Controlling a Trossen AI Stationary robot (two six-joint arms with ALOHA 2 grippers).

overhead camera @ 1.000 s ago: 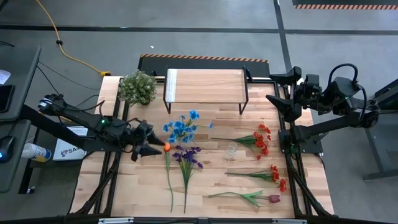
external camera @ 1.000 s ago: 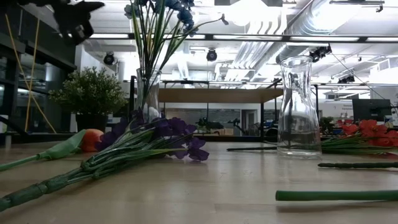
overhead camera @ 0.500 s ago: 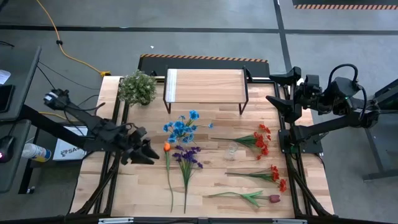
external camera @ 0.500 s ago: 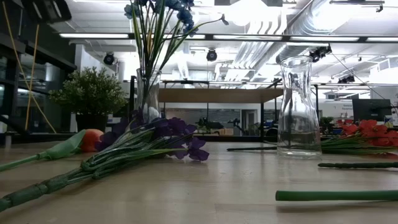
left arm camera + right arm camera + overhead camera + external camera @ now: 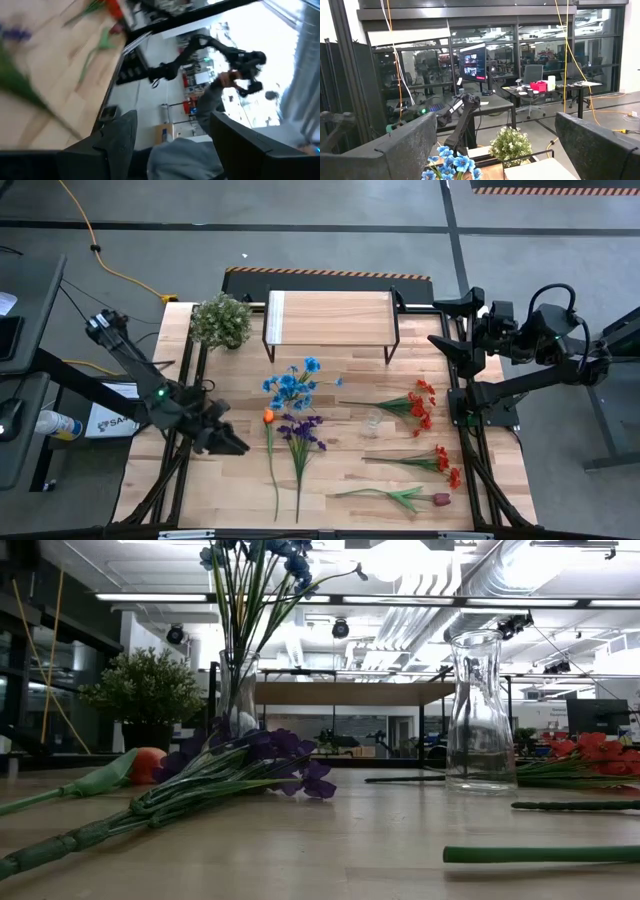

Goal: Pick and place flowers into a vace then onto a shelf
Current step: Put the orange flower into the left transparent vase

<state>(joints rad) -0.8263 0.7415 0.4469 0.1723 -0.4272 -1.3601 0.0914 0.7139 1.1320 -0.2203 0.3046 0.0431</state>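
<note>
We are looking at two slim, matte black jointed arms (image 5: 125, 365) built from tubular links and bulky rounded joint housings. A small green light is glowing on the left arm. Black cables are looping around the right arm (image 5: 540, 340), and broad, flat dark fingers (image 5: 395, 150) are showing.

Even, bright overhead light falls on the table (image 5: 340, 470), with soft, faint shadows. In the low view, ceiling strip lights glare white and the nearest stems look soft. The left wrist view is heavily motion-blurred, its windows blown out
</note>
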